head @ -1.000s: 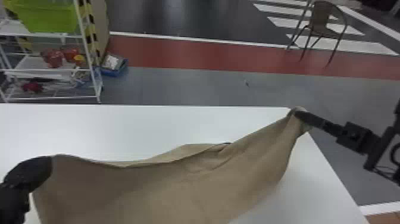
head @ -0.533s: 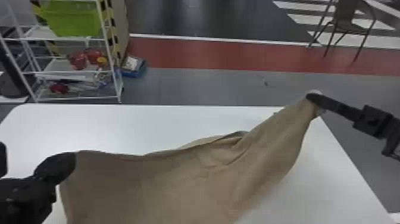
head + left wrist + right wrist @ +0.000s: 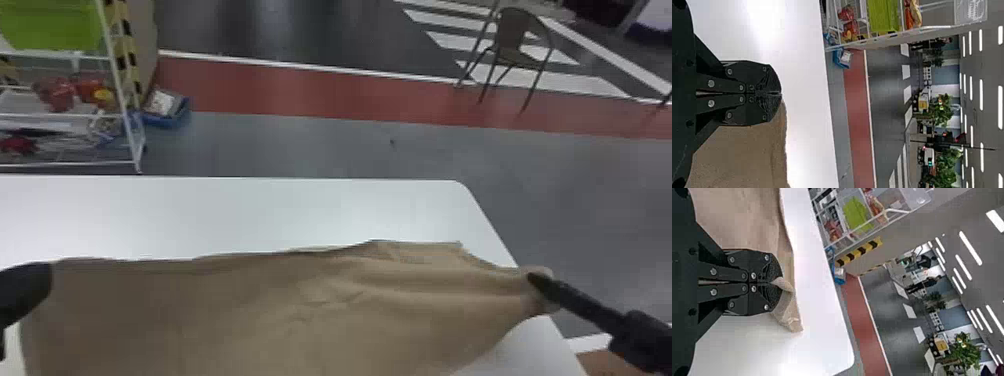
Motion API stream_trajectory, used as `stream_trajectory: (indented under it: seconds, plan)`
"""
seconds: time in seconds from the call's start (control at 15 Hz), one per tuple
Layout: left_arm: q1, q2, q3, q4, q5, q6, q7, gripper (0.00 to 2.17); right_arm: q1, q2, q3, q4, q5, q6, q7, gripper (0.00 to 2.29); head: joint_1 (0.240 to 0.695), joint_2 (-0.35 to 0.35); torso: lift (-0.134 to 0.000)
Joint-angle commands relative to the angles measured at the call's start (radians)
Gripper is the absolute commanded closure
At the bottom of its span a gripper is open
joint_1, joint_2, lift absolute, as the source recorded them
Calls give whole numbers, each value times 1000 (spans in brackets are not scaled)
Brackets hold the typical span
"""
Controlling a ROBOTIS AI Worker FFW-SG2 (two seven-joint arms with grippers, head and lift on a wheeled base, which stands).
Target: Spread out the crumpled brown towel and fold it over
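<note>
And it's the brown towel [image 3: 270, 315] stretched out over the white table [image 3: 240, 210], its visible length running left to right, the left gripper [image 3: 35, 285] and right gripper [image 3: 537, 280] each pinching an end between closed fingers.

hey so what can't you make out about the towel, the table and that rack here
Near edge of the towel: cut off by the head view's bottom edge.
Cloth pinched in the left tool and right tool: hidden between the fingers, each wrist view.
Table under the towel: covered by cloth, head view.
Red things on the rack: too blurred to name, head view.
</note>
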Motion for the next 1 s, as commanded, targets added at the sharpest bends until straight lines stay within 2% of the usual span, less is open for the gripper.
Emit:
stream_trajectory:
  seconds: [0.0,0.07,0.13,0.33,0.4,0.53,0.6,0.67,0.73,0.8,0.93]
  plan:
    - [-1,0,-3,0,-2,0,0,1744,34,-27,-14,25,49,-56,4,1335,695,-311,-123]
    - [0,0,-8,0,-5,0,2,1744,32,-41,-14,23,72,-56,36,475,695,-328,-123]
    - [-1,0,-11,-2,-9,0,2,1744,18,-47,-15,22,95,-56,51,46,695,-344,-123]
    - [2,0,-7,-3,-15,0,2,1744,-40,-70,-37,48,173,-158,73,16,695,-350,-123]
    - [5,0,-7,-6,-21,3,3,1744,-51,-90,-43,61,178,-191,73,46,695,-350,-123]
    - [0,0,-8,-5,-33,0,3,1744,-141,-151,-42,121,181,-124,91,53,695,-350,-123]
    - [-9,0,-13,-3,-35,0,5,1744,-199,-182,-3,184,193,-130,91,110,695,-350,-123]
    - [-24,-2,-16,0,-38,0,6,1744,-265,-202,52,256,215,-164,91,255,695,-350,-123]
    - [-35,-3,-23,6,-42,0,8,1744,-331,-217,115,318,255,-164,88,275,695,-350,-123]
    - [-46,-3,-36,15,-48,0,12,1744,-396,-219,186,384,313,-210,76,289,695,-350,-123]
    - [-57,-6,-48,32,-67,0,12,1744,-483,-216,274,515,373,-345,-13,410,695,-350,-123]
